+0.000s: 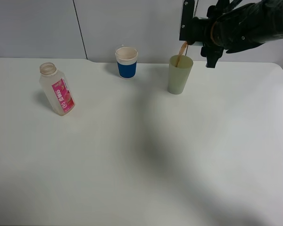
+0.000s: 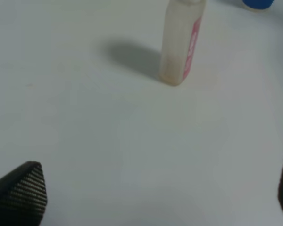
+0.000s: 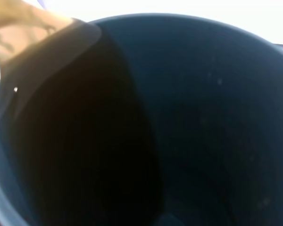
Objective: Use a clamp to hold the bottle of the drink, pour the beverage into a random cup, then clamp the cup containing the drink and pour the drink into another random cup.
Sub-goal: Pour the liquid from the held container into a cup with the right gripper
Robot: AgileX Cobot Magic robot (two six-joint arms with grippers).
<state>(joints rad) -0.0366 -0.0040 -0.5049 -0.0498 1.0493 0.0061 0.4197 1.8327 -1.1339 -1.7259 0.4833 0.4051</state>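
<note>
On the white table (image 1: 141, 155), the bottle (image 1: 57, 88) stands uncapped near the left edge toward the back, its long axis close to vertical with the open mouth up and leaning slightly toward the back left corner; its pink label faces forward and right. In the left wrist view the same bottle (image 2: 181, 42) rises from the table ahead of the left gripper (image 2: 155, 197), whose two dark fingertips (image 2: 21, 193) sit far apart at the lower corners of the picture, released and holding nothing, well above bare table. A blue-banded cup (image 1: 126, 62) stands upright near the back edge around the middle, mouth up. To its right, also by the back edge, stands the pale green cup (image 1: 179, 74), upright and well apart from the blue one. Above its rim the right gripper (image 1: 203, 35) is clenched on a dark cup (image 3: 188, 122), tipped steeply so its mouth points down and left toward the green cup; a thin brown stream (image 1: 180, 52) runs from its lip into the green cup. The right wrist view looks straight into the dark cup, brown drink (image 3: 80, 141) pooled against its lower wall.
</note>
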